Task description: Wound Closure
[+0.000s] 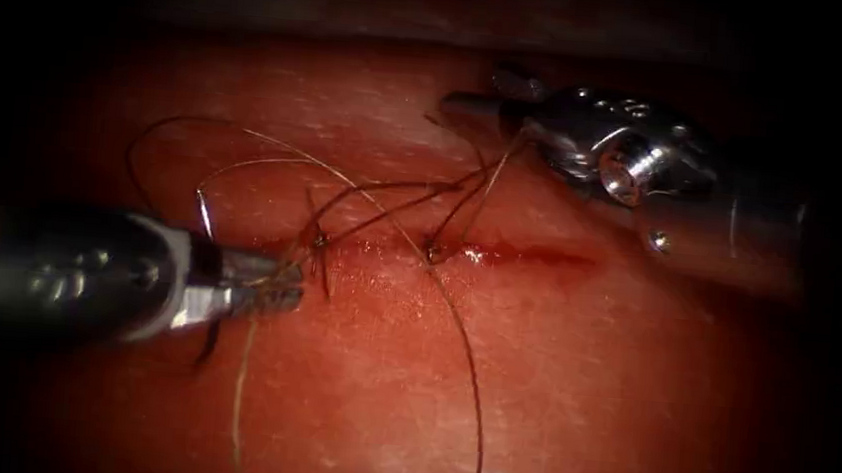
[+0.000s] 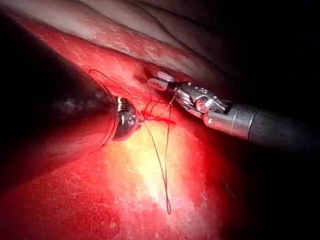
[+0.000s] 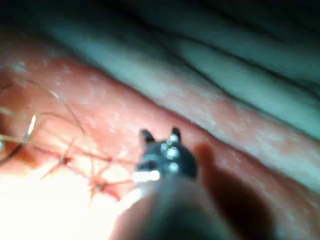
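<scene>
The left tool pinches the curved needle near its middle; the right tool is open beside dark thread above the cut.

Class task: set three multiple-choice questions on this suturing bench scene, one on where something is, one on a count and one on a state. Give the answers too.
1. Where is the thin curved steel needle?
A. by the right arm's tool
B. by the left arm's silver tool, toward the left end of the cut
C. beyond the right end of the cut

2. How many dark thread stitches sit along the horizontal red cut?
A. two
B. five
C. none

3. What state is the needle in?
A. buried whole in the tissue
B. snapped in two
C. out of the tissue

Answers: B, the needle crosses just behind that tool's tip. A, one stitch and a second are visible. C, both of the needle's ends show above the reddish pork tissue.
</scene>
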Available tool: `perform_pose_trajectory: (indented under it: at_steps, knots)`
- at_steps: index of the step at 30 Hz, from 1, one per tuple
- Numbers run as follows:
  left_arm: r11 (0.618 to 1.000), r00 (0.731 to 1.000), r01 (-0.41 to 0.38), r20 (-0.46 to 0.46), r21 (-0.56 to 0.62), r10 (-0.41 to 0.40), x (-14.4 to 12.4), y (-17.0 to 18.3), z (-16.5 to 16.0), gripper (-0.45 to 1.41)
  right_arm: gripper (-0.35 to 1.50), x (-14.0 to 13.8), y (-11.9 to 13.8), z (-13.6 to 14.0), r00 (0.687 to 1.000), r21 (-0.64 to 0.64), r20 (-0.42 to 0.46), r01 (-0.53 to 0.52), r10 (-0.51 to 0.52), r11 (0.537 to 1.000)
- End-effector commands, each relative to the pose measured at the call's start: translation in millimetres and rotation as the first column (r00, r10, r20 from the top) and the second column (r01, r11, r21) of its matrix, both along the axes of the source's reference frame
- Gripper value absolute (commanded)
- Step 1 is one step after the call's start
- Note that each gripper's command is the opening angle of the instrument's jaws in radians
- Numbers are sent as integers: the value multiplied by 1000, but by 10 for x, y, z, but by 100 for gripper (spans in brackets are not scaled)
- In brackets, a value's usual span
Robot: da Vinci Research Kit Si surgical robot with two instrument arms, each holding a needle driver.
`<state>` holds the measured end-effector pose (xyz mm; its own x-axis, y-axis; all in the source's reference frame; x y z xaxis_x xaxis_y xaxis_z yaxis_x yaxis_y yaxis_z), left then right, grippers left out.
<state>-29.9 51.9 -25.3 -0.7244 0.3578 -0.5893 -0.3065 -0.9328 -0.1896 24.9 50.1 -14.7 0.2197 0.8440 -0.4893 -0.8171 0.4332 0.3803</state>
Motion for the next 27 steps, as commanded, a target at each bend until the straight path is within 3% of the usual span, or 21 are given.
perform_pose_trajectory:
  at_steps: [1, 3, 4, 7, 18, 27]
  knots:
    - [1000, 1000, 0, 1, -2, 0, -5, 1, 6, -35, 44, 24, -2, 12, 993, 2, 0, 121, -121, 993]
    - [1000, 1000, 0, 1, -2, 0, -5, 1, 6, -35, 43, 27, -4, 13, 989, 4, 0, 149, -149, 989]
    - [1000, 1000, 0, 1, -2, 0, -4, 1, 6, -35, 38, 34, -9, 16, 961, -3, 12, 276, -276, 961]
    - [1000, 1000, -1, 1, -2, 1, -4, 1, 6, -35, 34, 34, -14, 16, 941, -11, 8, 338, -338, 941]
    - [1000, 1000, 0, 1, -2, 0, -4, 2, 7, -35, 34, 22, -9, 17, 936, -55, 121, 340, -332, 939]
    - [1000, 1000, 1, 1, -3, -1, -5, 3, 7, -35, 38, 32, -19, 40, 884, -80, 145, 457, -444, 886]
